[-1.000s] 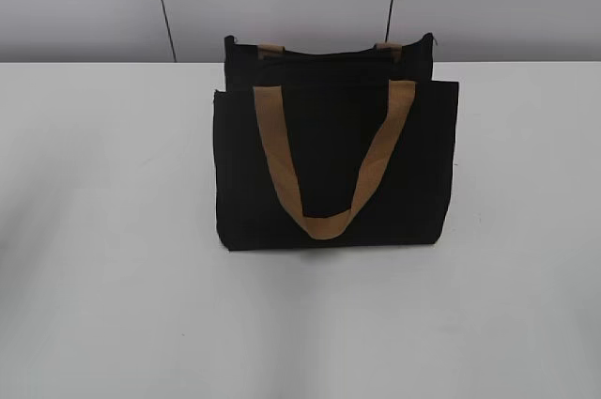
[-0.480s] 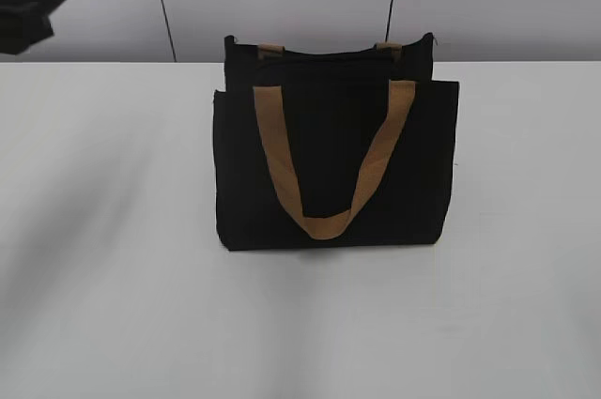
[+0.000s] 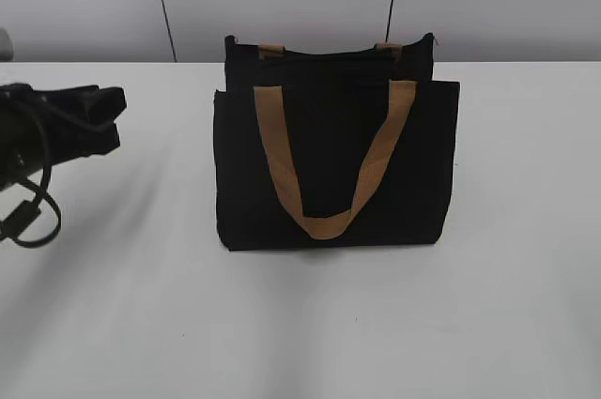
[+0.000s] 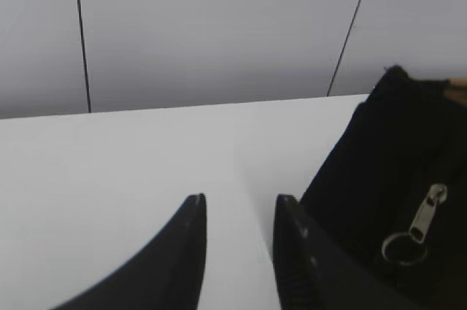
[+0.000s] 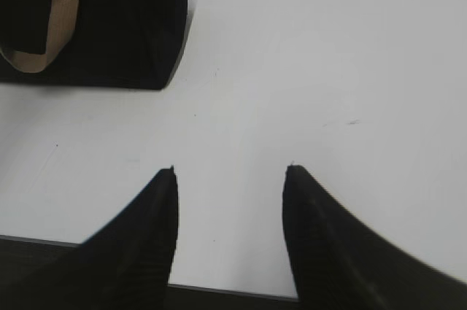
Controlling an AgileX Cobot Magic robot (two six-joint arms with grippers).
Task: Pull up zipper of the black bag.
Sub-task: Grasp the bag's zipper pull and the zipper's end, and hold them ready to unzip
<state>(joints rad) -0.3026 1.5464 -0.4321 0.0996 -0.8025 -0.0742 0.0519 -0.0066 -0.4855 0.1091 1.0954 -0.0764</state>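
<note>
White table [image 3: 113, 324], grey panelled wall behind. Far left: left gripper [image 3: 99, 117] hovering, fingers slightly parted, empty, well apart from the bag. Centre: black bag [image 3: 413, 164] upright, tan handle [image 3: 282, 164] drooping down its front. Zipper [image 4: 419, 226] along the top edge, silver pull with ring at the left end. Probably soft, light cloth; best pinched at the pull. Right: right gripper [image 5: 230, 175] partly open, empty.
</note>
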